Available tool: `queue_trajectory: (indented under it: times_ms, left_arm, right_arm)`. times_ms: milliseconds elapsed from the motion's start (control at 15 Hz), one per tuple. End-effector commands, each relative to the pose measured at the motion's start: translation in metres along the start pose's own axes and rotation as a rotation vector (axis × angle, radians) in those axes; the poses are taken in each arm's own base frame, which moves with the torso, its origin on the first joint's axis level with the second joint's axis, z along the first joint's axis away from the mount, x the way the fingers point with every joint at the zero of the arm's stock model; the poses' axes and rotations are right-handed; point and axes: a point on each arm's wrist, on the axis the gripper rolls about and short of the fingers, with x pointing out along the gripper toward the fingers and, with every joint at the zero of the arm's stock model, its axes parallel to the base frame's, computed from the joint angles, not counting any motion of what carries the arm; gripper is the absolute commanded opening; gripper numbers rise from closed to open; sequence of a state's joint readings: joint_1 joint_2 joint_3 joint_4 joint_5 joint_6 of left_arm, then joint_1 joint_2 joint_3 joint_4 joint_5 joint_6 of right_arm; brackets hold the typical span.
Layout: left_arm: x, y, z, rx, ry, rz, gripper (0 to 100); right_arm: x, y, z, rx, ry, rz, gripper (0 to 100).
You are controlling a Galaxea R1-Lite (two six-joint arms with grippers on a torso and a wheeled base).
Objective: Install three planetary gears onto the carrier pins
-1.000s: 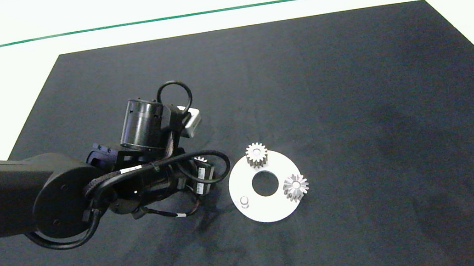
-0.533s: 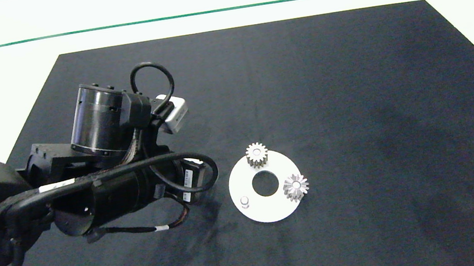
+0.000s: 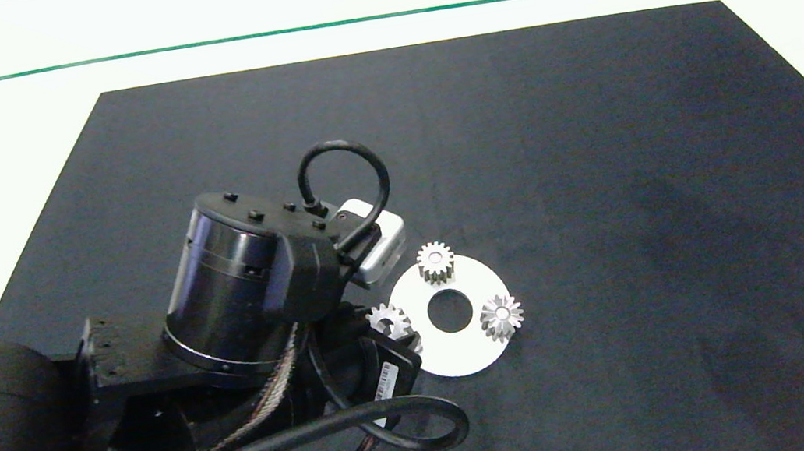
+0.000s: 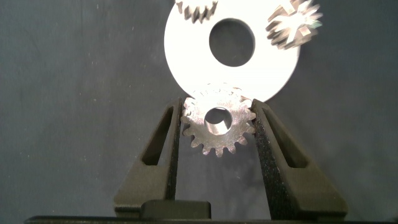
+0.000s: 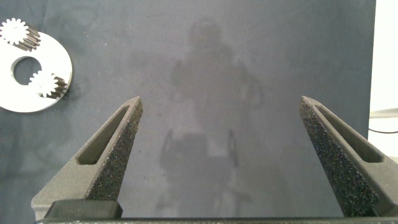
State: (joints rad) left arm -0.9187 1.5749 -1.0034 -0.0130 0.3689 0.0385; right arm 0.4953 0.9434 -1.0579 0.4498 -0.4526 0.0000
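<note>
You've got the left gripper pinching 1 gear by its teeth, flat, over the near-left rim of the white disc; its bore shows something pale inside, can't tell if that's the pin. 2 other gears sit on the disc. White labels on the left arm cable, text unreadable. Black mat open to the right of the disc. Right gripper spread wide above bare mat

Even overhead light, glaring pale table edges, soft shadows on the mat.
</note>
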Motion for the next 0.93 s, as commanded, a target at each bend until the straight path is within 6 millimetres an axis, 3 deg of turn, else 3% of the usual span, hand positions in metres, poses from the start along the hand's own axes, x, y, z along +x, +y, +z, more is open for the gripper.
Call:
queue_trajectory:
  times_ms: [67, 467, 933]
  left_arm:
    - [0.025, -0.011, -0.006, 0.031, 0.038, 0.012, 34]
    - [0.04, -0.012, -0.005, 0.063, 0.048, 0.023, 34]
    - [0.041, -0.014, -0.004, 0.078, 0.048, 0.018, 34]
  right_arm:
    - [0.0, 0.0, 0.0, -0.001, 0.002, -0.001, 100]
    - [-0.001, 0.0, 0.001, 0.003, -0.002, 0.006, 100]
    - [-0.003, -0.001, 0.002, 0.008, -0.013, 0.006, 100]
